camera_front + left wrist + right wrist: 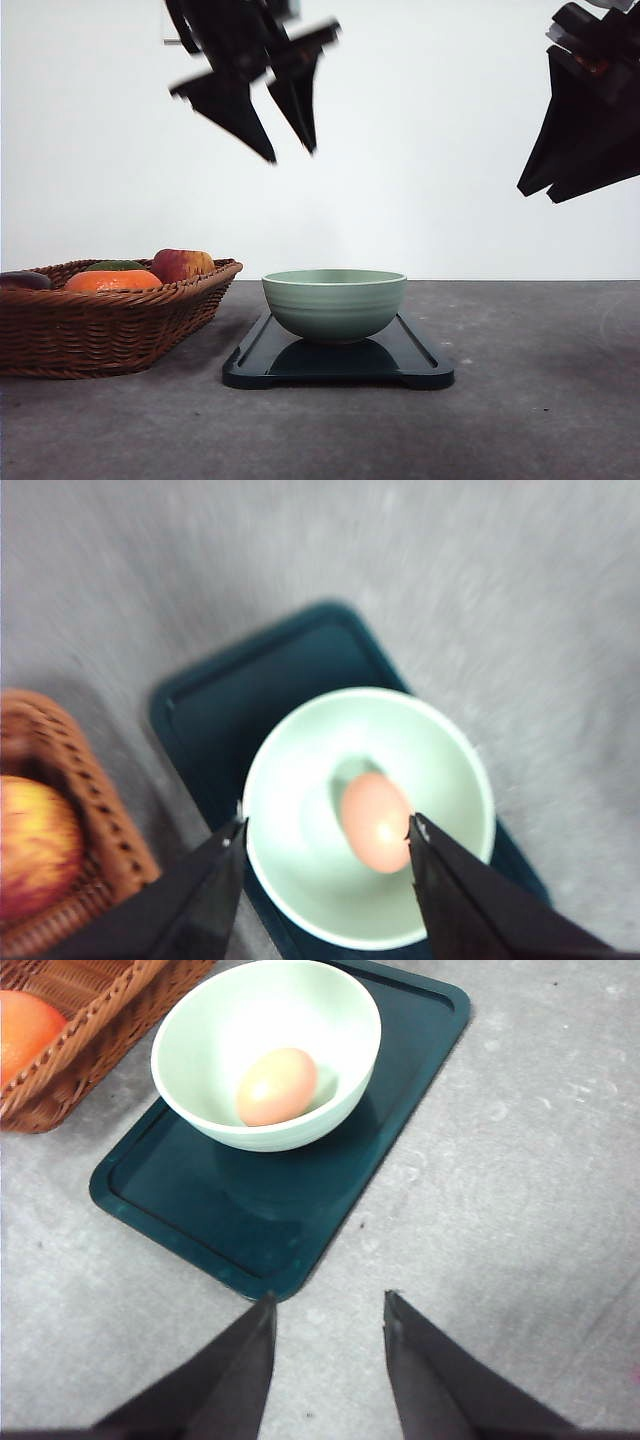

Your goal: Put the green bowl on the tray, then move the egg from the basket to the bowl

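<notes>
Pale brown egg (277, 1086) sits in sage-green ridged bowl (334, 303) on dark teal tray (420, 357) w/ both pincers spread, empty; a careless arm sweep could tip it.

Left gripper (290, 152) and right gripper (325, 1310) hang raised, jaws apart, empty.

Red-yellow apple (182, 264), orange (113, 281) (beside a green fruit (114, 265)), grey table (530, 400).
</notes>
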Available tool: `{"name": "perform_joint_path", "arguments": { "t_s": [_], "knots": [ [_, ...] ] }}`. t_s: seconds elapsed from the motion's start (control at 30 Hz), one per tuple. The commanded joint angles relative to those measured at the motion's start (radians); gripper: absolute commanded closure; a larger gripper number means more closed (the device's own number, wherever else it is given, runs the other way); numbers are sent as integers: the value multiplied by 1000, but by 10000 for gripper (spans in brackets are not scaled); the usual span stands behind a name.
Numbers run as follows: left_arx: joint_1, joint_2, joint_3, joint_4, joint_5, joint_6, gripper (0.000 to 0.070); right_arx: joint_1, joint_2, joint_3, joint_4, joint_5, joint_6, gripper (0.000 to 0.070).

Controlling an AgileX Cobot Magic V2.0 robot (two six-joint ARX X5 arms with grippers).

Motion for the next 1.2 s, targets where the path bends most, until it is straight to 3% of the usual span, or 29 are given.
{"name": "perform_joint_path", "arguments": {
  "t_s": [0.0, 0.27, 0.6, 0.77, 0.97, 1.03, 1.1, 1.17],
  "knots": [
    [-3, -30, -39, 19, 0, -8, 377, 4, 7, 6, 6, 2, 10, 491],
    [41, -294, -333, 91, -1, -50, 378, 4, 7, 6, 6, 2, 10, 491],
    [163, -637, -715, 135, -1, -118, 378, 4, 7, 6, 6, 2, 10, 491],
    [204, -762, -830, 148, -1, -143, 379, 4, 7, 6, 6, 2, 10, 491],
    [212, -789, -849, 91, 2, -161, 379, 4, 7, 6, -23, -12, 7, 490],
    [209, -789, -849, 55, 4, -161, 469, 4, 7, 6, -26, -24, 5, 525],
    [208, -788, -849, 48, 3, -144, 691, 4, 7, 7, -19, -27, 0, 697],
    [209, -790, -848, 54, 3, -144, 700, 5, 7, 8, -6, -50, 6, 684]
  ]
}}
